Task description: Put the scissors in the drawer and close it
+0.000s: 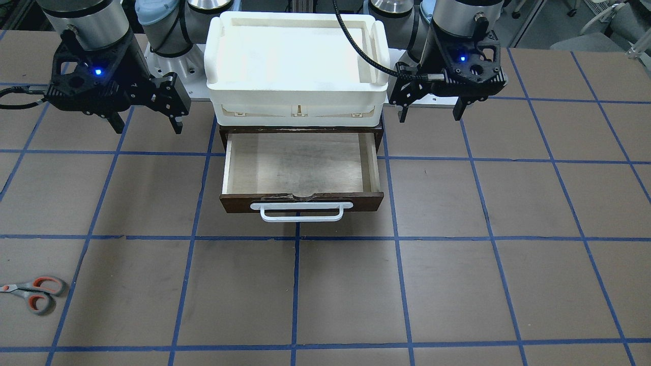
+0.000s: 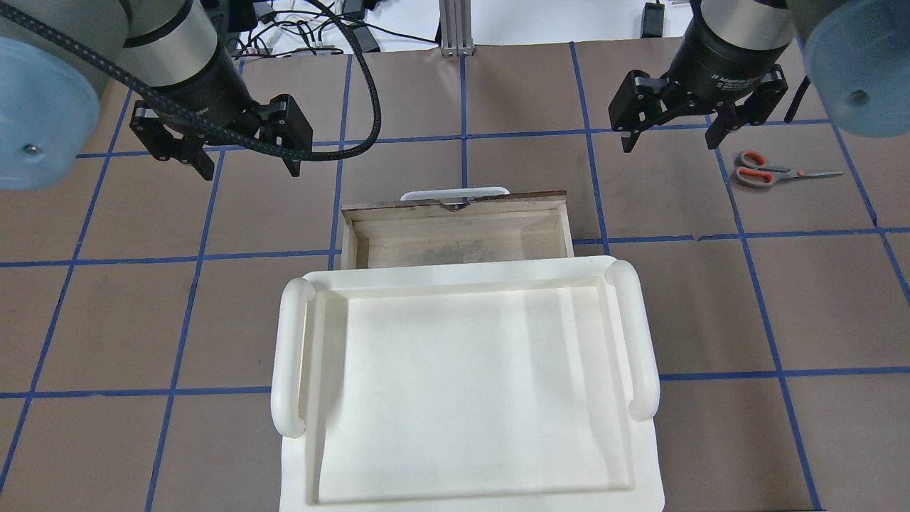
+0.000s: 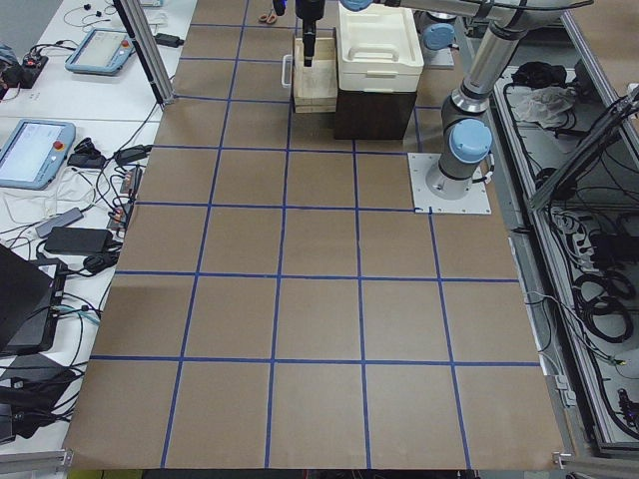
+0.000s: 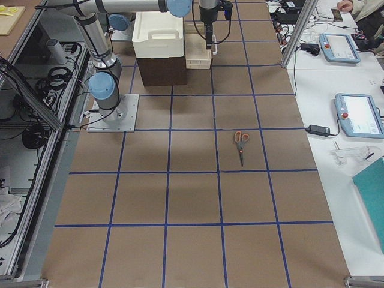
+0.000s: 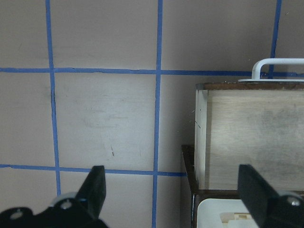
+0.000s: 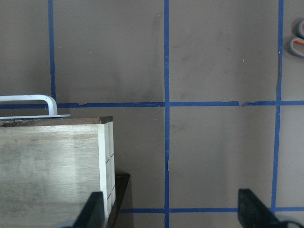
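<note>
Counting across the views gives one pair of scissors [image 1: 33, 294], one drawer [image 1: 234, 201], one white tray [image 1: 295, 96] and two grippers, all on a brown table [image 1: 457, 284] marked with a blue tape grid [image 1: 296, 284]. In the front-facing view the scissors lie flat at the lower left of the frame, grey handles with orange lining toward the centre. They are well apart from the drawer, and their blade tips are cut off by the left edge. The drawer sits pulled open at the frame's centre, its pale plywood floor showing and its single white bar handle [image 1: 301, 212] facing the bottom edge. The tray rests on the dark cabinet [image 1: 379, 133] above it and hides most of that cabinet. The left gripper [image 1: 430, 113] hangs at the upper right of this view and the right gripper [image 1: 147, 127] at the upper left. Each has its two fingers spread apart and holds nothing, and both are clear of the table. In the overhead view the scissors lie just below and to the right of the right gripper. The right wrist view catches only a sliver of the handle loops at its right edge, and both wrist views crop the drawer to one corner. In the two side views the grippers are too small to judge.
</note>
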Controlling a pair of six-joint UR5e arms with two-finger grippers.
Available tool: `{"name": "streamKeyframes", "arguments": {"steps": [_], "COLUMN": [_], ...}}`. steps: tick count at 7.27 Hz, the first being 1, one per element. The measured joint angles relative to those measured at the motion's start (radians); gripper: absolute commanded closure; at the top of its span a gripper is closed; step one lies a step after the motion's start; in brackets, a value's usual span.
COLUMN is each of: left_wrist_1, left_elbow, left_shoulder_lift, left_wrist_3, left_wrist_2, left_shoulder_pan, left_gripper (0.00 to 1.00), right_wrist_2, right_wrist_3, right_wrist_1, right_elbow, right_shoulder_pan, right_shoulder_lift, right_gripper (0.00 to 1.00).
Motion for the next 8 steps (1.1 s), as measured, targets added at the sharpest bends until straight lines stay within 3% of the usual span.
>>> {"name": "streamKeyframes", "arguments": {"steps": [4,8], "left_wrist_1": [-0.001,-0.001], "left_elbow": [0.000,0.000], "left_shoulder_lift": [0.001,0.001], "left_wrist_3": [0.000,0.000], "left_wrist_2": [0.000,0.000], "left_shoulder_pan": [0.001,0.000], "left_gripper": [0.00,0.00], "right_wrist_2": [0.007,-0.001], "right_wrist_3": [-0.005,-0.137], "right_wrist_1": [0.001,-0.002], "right_elbow": [0.000,0.001], "right_shoulder_pan": [-0.003,-0.034], "right_shoulder_lift": [0.000,0.002], "right_gripper": [0.00,0.00]}}
